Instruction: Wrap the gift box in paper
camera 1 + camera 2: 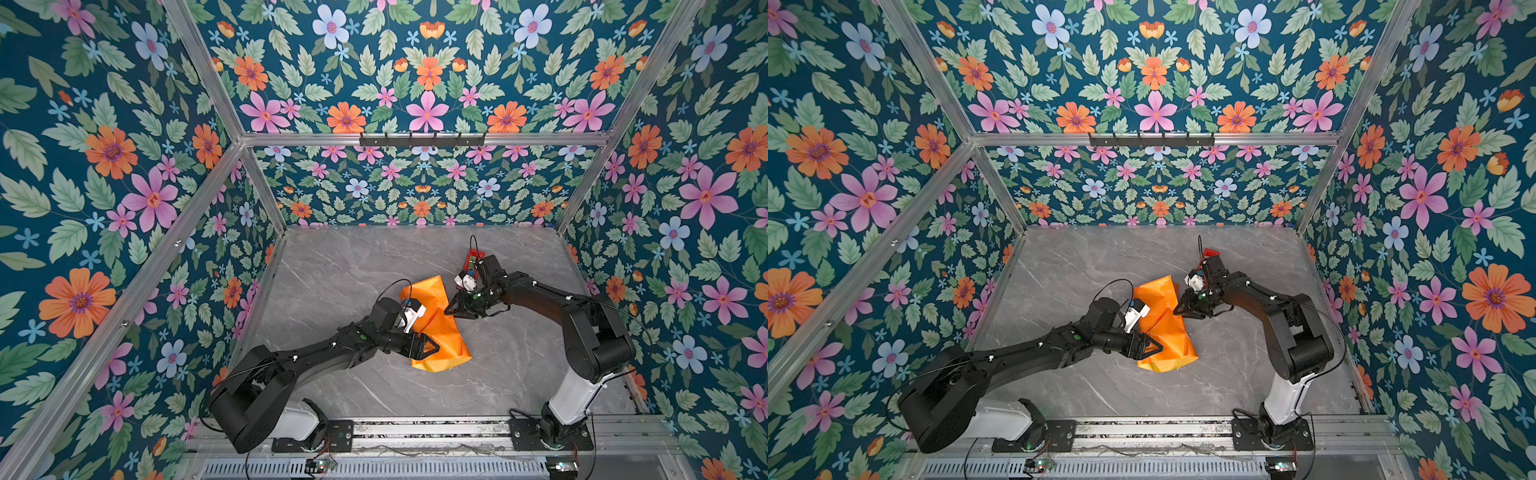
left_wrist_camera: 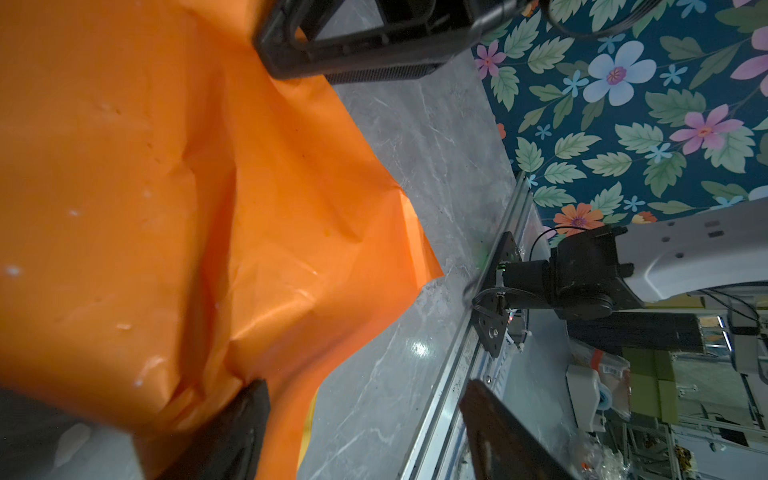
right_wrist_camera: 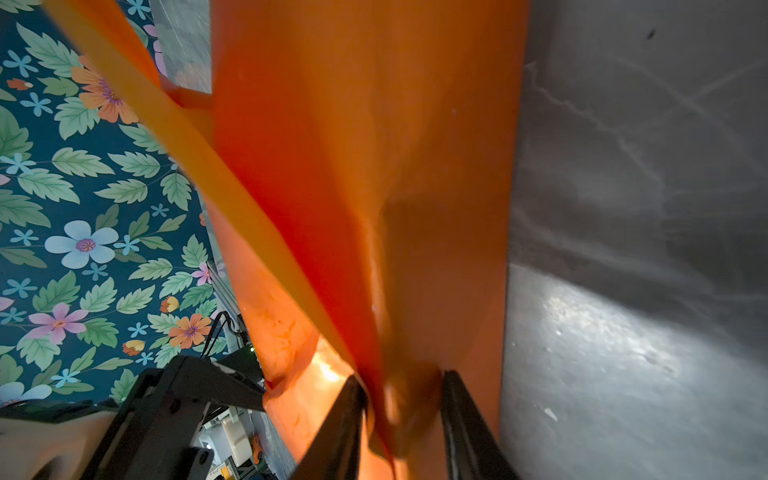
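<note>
Top views, paper: the orange paper lies creased and folded over itself in the middle of the grey tabletop.
Top views, left gripper: the left gripper sits at the paper's near left edge, jaws spread.
Top views, right gripper: the right gripper meets the paper's right edge where the sheet narrows.
Top views, tape dispenser: the red tape dispenser stands behind the right wrist, mostly hidden.
Left wrist, paper: the glossy sheet bulges upward, one corner reaching onto the tabletop.
Left wrist, left gripper: jaws wide apart. One finger touches the paper and the other is clear of it, with nothing clamped.
Right wrist, right gripper: jaws drawn in on a bunched fold of paper that fills the gap.
Right wrist, paper: the sheet stretches away from the jaws, crossed by a duller yellow-orange band.
</note>
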Controlling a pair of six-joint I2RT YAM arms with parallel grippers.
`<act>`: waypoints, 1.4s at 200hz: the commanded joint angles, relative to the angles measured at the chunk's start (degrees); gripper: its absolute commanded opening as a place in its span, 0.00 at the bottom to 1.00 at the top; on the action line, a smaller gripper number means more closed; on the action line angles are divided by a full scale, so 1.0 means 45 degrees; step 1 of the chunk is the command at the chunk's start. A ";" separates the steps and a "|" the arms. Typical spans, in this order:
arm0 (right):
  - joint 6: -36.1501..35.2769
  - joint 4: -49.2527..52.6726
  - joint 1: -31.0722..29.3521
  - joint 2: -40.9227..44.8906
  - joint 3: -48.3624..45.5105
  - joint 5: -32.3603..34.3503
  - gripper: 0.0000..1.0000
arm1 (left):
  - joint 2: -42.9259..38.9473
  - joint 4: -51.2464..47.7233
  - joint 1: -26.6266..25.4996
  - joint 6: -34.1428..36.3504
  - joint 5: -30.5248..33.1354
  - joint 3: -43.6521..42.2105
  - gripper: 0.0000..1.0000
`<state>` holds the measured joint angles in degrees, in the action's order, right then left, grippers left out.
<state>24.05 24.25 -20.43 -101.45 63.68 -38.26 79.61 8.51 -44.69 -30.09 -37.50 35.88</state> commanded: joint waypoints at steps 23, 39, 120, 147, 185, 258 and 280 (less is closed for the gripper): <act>0.0133 0.0714 -0.0036 -0.0086 -0.0107 0.1139 0.32 | -0.0496 0.1255 -0.0013 -0.0287 -0.0899 0.0072 0.78; 0.0124 0.0724 -0.0032 -0.0061 -0.0098 0.1123 0.32 | -0.1343 0.1025 0.0077 -0.0179 -0.0380 -0.0134 0.78; 0.1495 -0.0526 0.0022 0.1272 -0.0717 -0.0406 0.47 | -0.2108 -0.1707 0.2640 -0.1965 0.4728 0.0160 0.85; 0.1295 0.0015 0.0319 0.2967 -0.0877 -0.0002 0.53 | -0.2297 -0.2171 0.2860 -0.2020 0.5499 0.0299 0.86; 0.1550 -0.1014 0.0271 0.3487 -0.1818 -0.0106 0.54 | -0.2494 -0.1639 0.2880 -0.2633 0.4909 0.0393 0.87; 0.0624 -0.1012 0.0302 0.1985 -0.1324 0.1549 0.61 | -0.4054 -0.0973 0.3488 -0.4322 0.4456 -0.0621 0.94; 0.0624 -0.1173 0.0156 0.1721 -0.1353 0.1413 0.61 | -0.4412 -0.0622 0.4085 -0.4807 0.3687 -0.1025 0.94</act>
<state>28.18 20.36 -19.11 -92.90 57.41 -32.25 61.19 2.07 -28.16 -47.97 -16.93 32.69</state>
